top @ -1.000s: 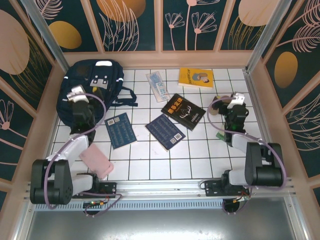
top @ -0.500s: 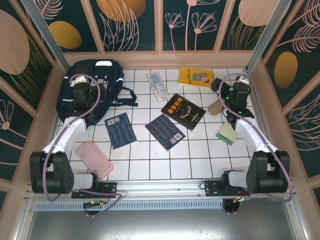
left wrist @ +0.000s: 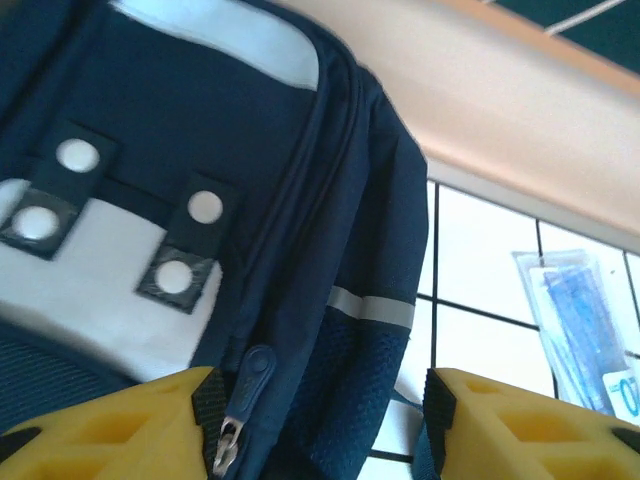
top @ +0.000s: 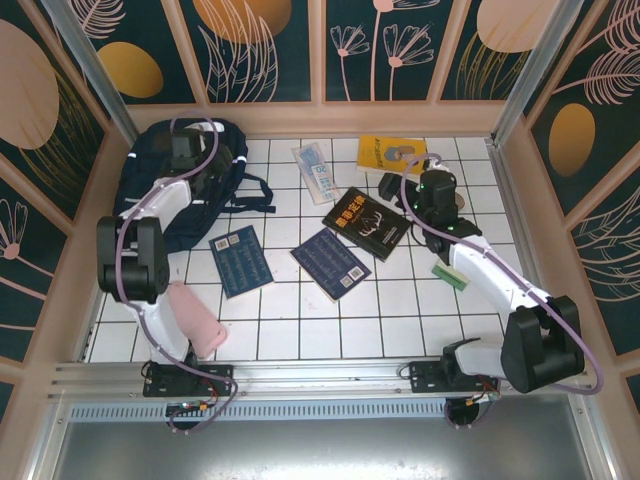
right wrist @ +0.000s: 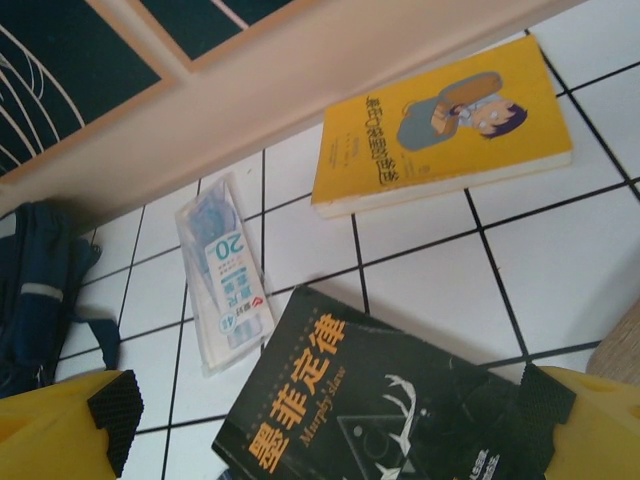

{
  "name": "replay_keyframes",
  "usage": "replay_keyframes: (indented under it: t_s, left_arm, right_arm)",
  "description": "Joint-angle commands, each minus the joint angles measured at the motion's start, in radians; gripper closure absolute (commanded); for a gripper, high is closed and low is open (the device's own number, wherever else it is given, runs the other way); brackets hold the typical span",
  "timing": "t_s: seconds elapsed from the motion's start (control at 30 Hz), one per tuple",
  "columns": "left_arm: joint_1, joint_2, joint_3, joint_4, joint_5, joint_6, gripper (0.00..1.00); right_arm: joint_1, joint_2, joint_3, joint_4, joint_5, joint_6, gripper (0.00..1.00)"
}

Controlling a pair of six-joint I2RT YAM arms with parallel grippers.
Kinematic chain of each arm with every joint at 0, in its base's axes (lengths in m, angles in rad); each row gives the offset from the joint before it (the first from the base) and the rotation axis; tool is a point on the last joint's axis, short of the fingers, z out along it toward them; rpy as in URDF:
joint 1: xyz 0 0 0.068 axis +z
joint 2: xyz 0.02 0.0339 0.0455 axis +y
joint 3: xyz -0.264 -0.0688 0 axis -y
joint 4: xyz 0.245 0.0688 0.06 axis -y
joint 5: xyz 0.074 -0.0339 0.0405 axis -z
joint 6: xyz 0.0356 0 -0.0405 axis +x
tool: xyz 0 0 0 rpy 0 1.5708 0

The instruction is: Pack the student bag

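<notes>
The left gripper (left wrist: 315, 405) stands part-open, clasping nothing. The backpack's (top: 140, 215) side is between its fingers, with the zipper pull (left wrist: 243, 388) just beside the left one. The backpack lies in the far left corner of the tiled table (top: 300, 330). The right gripper (right wrist: 330, 405) hangs spread wide and empty over a black book (right wrist: 300, 385), near a yellow book (right wrist: 440, 125) and a clear packet (right wrist: 225, 270).
</notes>
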Motion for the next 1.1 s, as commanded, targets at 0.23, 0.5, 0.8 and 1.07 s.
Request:
replay_keyframes:
  t_s: [0.23, 0.5, 0.8, 1.07]
  left_arm:
    - [-0.011, 0.192, 0.199, -0.129, 0.01, 0.069, 0.44]
    - [-0.089, 0.264, 0.24, -0.16, 0.027, 0.12, 0.43]
    - [-0.122, 0.35, 0.321, -0.252, -0.124, 0.13, 0.81]
    - [-0.125, 0.24, 0.378, -0.275, -0.094, 0.118, 1.0]
  right_arm:
    - [0.073, -0.014, 0.035, -0.051, 0.087, 0.024, 0.01]
    - [0.113, 0.043, 0.053, -0.051, 0.084, 0.039, 0.01]
    - [0.155, 0.081, 0.073, -0.053, 0.08, 0.048, 0.01]
    - [0.183, 0.091, 0.077, -0.048, 0.085, 0.061, 0.01]
